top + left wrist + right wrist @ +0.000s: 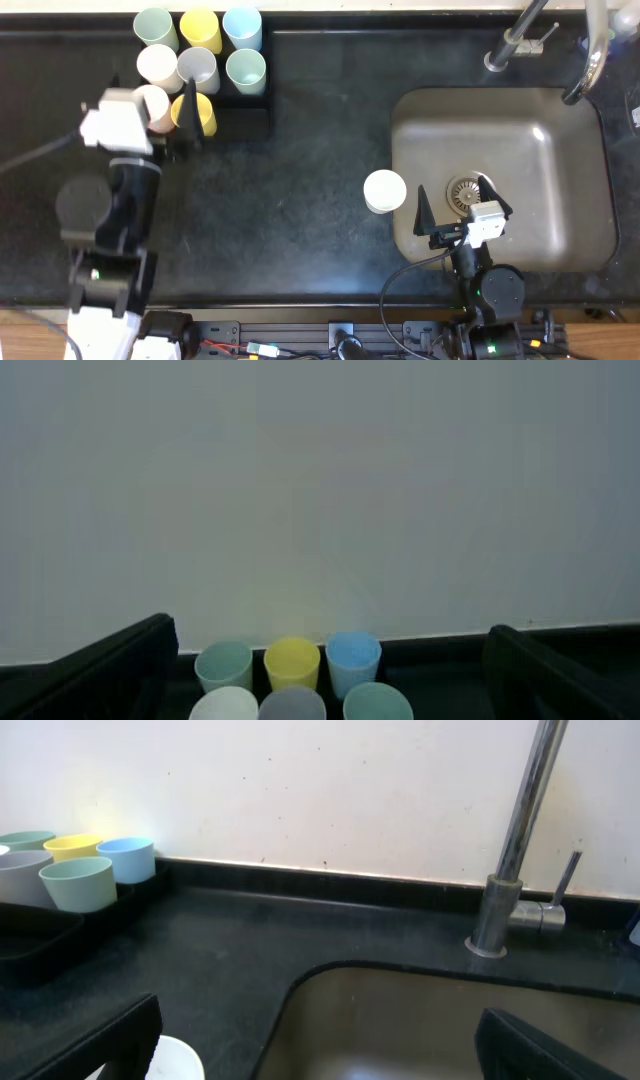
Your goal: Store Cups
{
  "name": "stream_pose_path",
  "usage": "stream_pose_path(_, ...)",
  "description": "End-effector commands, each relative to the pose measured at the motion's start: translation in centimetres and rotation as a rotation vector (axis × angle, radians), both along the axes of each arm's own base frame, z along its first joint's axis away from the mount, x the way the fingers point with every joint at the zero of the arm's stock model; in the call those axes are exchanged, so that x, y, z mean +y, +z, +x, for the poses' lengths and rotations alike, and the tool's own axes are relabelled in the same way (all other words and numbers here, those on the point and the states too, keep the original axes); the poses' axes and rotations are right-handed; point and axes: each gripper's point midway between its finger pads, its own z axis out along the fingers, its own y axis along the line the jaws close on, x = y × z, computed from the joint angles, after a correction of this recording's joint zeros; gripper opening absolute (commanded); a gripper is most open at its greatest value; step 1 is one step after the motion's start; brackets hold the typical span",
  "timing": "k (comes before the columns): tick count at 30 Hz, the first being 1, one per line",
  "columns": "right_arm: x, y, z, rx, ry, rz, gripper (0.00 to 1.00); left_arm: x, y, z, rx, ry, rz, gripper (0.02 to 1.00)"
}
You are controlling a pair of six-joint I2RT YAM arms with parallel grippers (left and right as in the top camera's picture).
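Left pincer [332, 632] released, fingers wide apart, above black tray [248, 118]. Tray at back-left of dark speckled worktop [300, 200] and holds pastel cups [198, 68], upright in rows. White cup [384, 190] upright on worktop, just beside sink [560, 130] left rim. Right pincer [451, 186] released, over sink near drain. Chrome tap [515, 850] behind sink. Wrist views show plain pale wall [330, 790] behind worktop.

Eight pastel cups [197, 68] stand upright, packed tight on the black tray [248, 122] at the counter's [300, 220] back left. One white cup [384, 190] stands alone, right beside the sink [540, 150].
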Motion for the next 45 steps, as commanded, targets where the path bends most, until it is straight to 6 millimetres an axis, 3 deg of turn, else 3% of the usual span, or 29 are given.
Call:
stream_pose_path(1, -0.1, -0.3, 0.0, -0.001, -0.003, -0.004, 0.996, 0.0, -2.3, -2.7, -0.022, -0.017, 0.048, 1.000)
stream_pose_path(8, -0.1, -0.3, 0.0, -0.001, -0.003, -0.004, 0.998, 0.2, -6.8, -6.4, -0.060, -0.023, 0.045, 1.000)
stream_pose_path(12, -0.1, -0.3, 0.0, -0.001, -0.003, -0.004, 0.998, 0.0, -9.7, -7.6, -0.072, -0.038, 0.046, 1.000)
stream_pose_path(16, -0.1, -0.3, 0.0, -0.001, -0.003, -0.004, 0.998, -0.4, -12.4, -8.1, -0.074, -0.072, 0.052, 1.000)
stream_pose_path(21, -0.1, -0.3, 0.0, -0.001, -0.003, -0.004, 0.998, -0.8, -14.2, -8.5, -0.086, -0.098, 0.054, 1.000)
stream_pose_path(26, -0.1, -0.3, 0.0, -0.001, -0.003, -0.004, 0.996, -0.9, -15.9, -8.5, -0.016, -0.105, 0.057, 1.000)
stream_pose_path(32, -0.1, -0.3, 0.0, -0.001, -0.003, -0.004, 0.998, -1.1, -19.5, -8.5, 0.129, -0.118, 0.061, 1.000)
stream_pose_path(45, -0.1, -0.3, 0.0, -0.001, -0.003, -0.004, 0.996, -0.6, -19.8, -8.4, 0.142, -0.095, 0.060, 0.998)
